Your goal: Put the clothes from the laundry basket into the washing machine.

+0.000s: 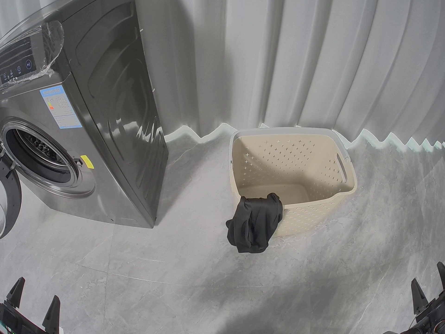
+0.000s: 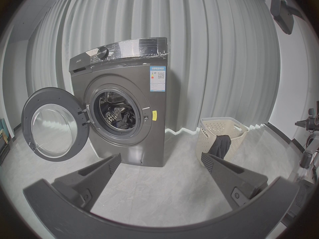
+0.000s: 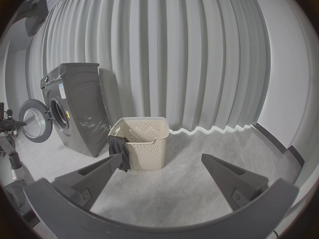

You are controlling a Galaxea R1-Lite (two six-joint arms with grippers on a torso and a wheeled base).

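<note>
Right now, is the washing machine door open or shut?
Open. The door hangs swung wide on its hinge, leaving the drum mouth exposed with dark clothes inside.

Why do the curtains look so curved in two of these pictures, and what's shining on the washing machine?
Left and right wrist views: wide-angle lenses bow the curtain folds outward and leave dark rounded corners. Head view: milder bending, so the washing machine leans; pale glare patches lie on its side panel, and it casts a soft shadow on the curtain.
</note>
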